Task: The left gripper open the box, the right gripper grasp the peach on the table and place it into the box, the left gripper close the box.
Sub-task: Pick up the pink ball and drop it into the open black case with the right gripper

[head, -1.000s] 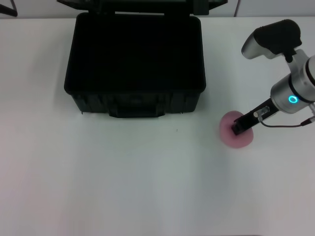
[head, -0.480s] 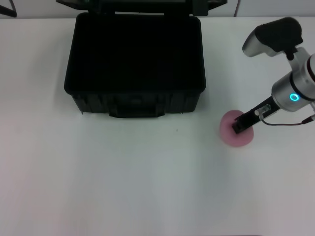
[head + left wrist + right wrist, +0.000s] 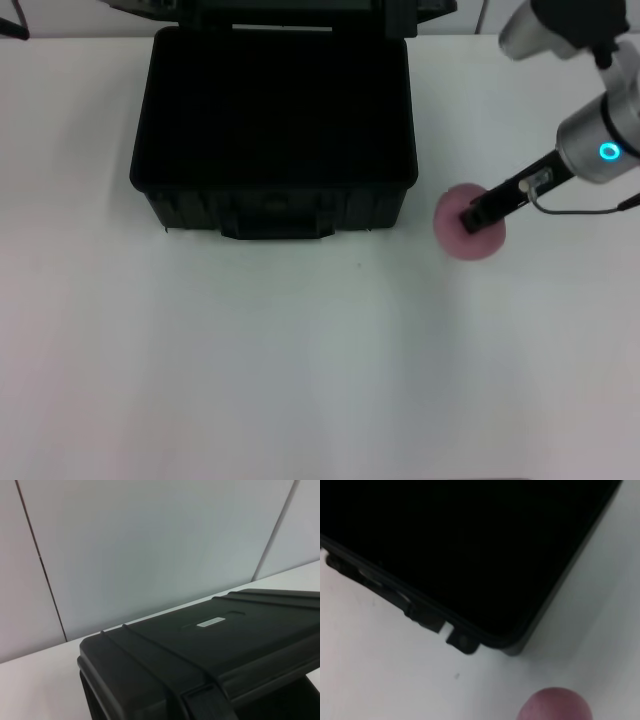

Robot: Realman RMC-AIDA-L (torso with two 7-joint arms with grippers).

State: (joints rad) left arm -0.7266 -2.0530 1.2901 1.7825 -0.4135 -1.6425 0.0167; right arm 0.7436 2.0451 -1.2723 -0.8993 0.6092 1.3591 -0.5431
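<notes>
The black box [image 3: 270, 212] stands open at the back middle of the white table, its lid tipped back and its dark inside showing nothing. Just right of the box's front corner is the pink peach [image 3: 458, 240], and my right gripper [image 3: 479, 217] is shut on its top, reaching in from the blue-ringed arm on the right. The right wrist view shows the peach [image 3: 555, 706] close to the box's front corner [image 3: 485, 639]. In the left wrist view the raised lid [image 3: 200, 645] with its white label shows. My left gripper is out of view.
White table [image 3: 300, 380] spreads wide in front of the box and to its left. A grey panelled wall [image 3: 150, 540] stands behind the box. A thin cable hangs from the right arm near the peach.
My right gripper has moved up and to the left toward the box, and the peach has gone with it. The box has not moved.
</notes>
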